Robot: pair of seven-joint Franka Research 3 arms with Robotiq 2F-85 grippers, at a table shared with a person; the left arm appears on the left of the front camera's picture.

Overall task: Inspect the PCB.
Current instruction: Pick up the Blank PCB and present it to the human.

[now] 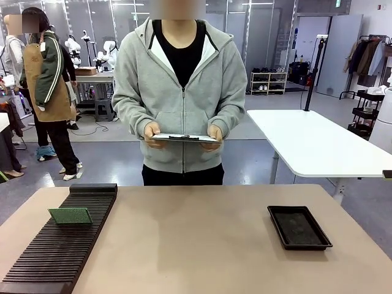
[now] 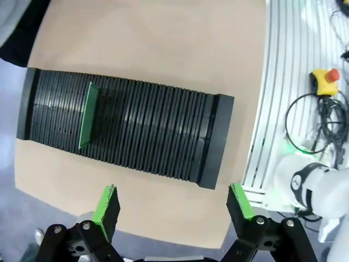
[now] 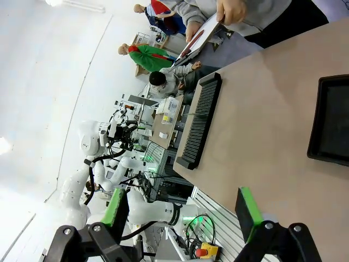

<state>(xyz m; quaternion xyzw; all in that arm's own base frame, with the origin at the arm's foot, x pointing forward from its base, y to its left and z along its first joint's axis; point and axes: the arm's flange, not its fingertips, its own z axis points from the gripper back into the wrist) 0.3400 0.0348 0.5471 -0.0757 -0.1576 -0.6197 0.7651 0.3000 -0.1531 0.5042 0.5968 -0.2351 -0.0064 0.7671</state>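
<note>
PCB (image 1: 70, 215): on edge in a far slot of the black rack (image 1: 43, 257), table's left.
Long axis left-right across the rack. My left gripper (image 2: 173, 196) hangs to the left of it, jaws apart, nearer; right gripper (image 3: 182, 210) likewise apart, empty.

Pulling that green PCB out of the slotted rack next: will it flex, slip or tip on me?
The PCB looks thin yet holds itself straight on edge, so it is probably stiff and light. It stands in a slot of the black rack, so a sideways push would likely jam or lever it; lifting straight up seems safer.
</note>
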